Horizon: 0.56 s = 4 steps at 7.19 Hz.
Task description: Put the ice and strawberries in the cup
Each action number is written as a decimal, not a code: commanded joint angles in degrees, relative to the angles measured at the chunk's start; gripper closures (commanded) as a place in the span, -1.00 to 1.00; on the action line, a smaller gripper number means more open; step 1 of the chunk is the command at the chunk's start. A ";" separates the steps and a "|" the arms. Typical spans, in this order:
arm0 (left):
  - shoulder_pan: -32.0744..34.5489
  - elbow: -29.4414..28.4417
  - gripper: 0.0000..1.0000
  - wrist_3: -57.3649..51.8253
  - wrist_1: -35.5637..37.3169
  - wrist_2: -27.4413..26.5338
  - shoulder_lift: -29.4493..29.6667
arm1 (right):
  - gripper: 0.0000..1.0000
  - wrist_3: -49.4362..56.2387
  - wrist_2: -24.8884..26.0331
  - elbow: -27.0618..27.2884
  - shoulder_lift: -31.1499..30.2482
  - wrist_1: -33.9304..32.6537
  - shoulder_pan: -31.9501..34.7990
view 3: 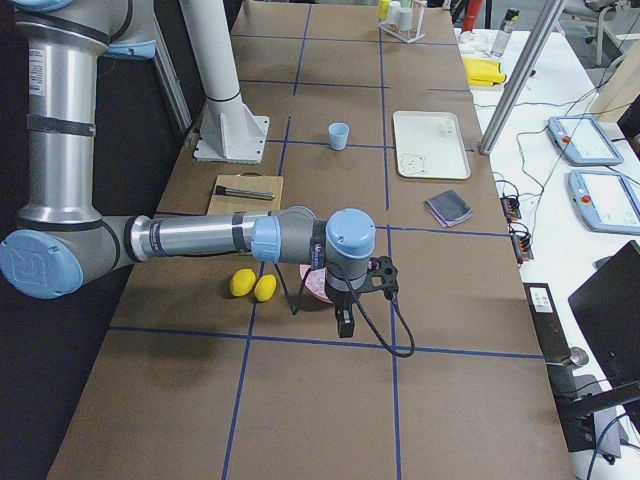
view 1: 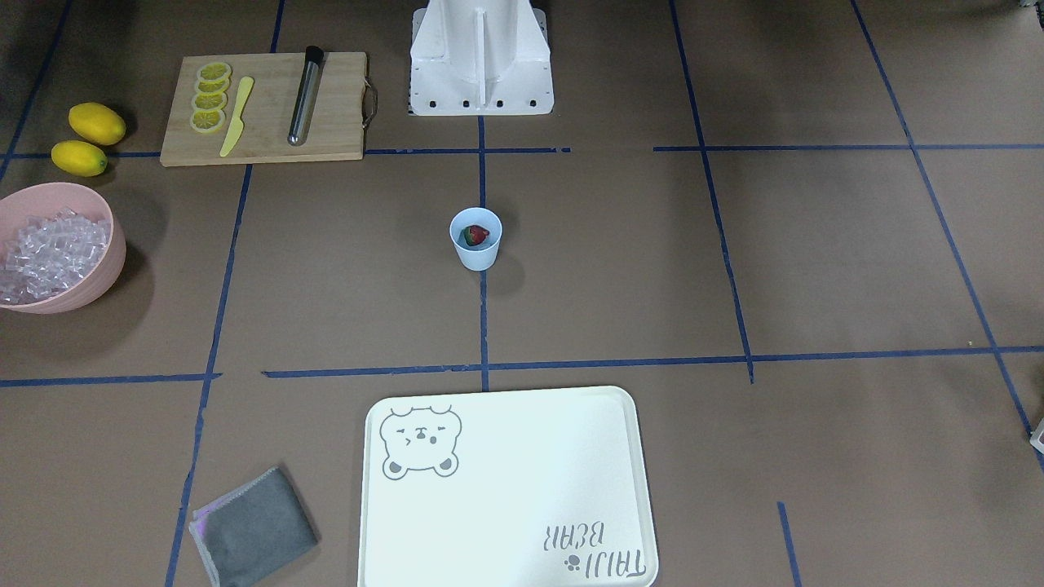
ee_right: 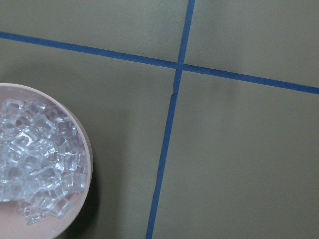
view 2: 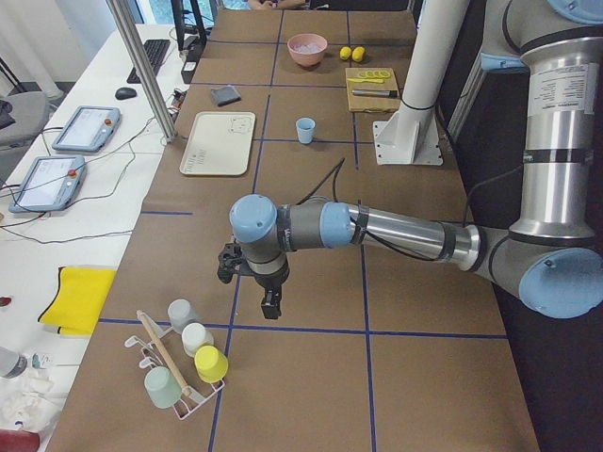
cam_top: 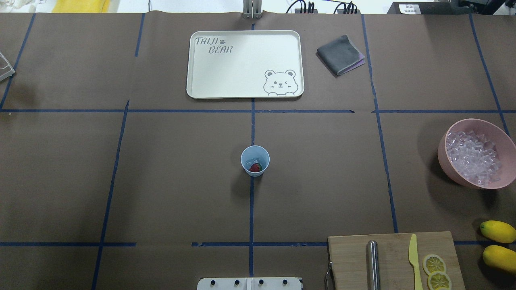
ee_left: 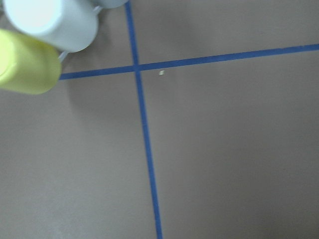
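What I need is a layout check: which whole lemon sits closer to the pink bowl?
The lemon lying on the blue tape line; the other lemon sits farther from the pink bowl, on the robot's side.

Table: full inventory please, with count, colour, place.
cup: 1, pale blue, table centre
strawberry: 1, red, inside cup
ice: many cubes, clear, in bowl
bowl: 1, pink, robot's right end
lemons: 2, yellow, beside cutting board
cutting board: 1, wood, by robot's base, right side
lemon slices: 4, yellow, on board
knife: 1, yellow, on board
steel rod: 1, black-tipped, on board
tray: 1, cream, bear print, far edge
cloth: 1, grey, beside tray
rack cups: 4, grey, white, yellow, green, left end
left gripper: 1, black, above table near rack; state unclear
right gripper: 1, black, near bowl; state unclear
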State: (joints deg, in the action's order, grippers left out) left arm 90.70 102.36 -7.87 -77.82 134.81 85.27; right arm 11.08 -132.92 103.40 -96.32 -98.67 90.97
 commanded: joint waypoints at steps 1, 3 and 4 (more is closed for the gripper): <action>1.14 -1.62 -1.00 0.14 -13.45 0.10 -6.15 | -0.99 -0.01 0.03 -0.04 -0.10 -0.03 0.00; 1.05 -1.72 -1.00 0.23 -13.15 0.02 -6.08 | -0.99 -0.10 0.03 -0.22 -0.10 -0.03 0.09; 1.05 -1.81 -1.00 0.14 -13.15 0.02 -6.16 | -0.98 -0.01 0.55 -0.22 0.08 -0.12 0.70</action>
State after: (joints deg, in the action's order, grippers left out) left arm 91.74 100.67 -7.68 -90.71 134.83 79.28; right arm 11.04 -132.76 103.23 -96.37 -98.72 91.19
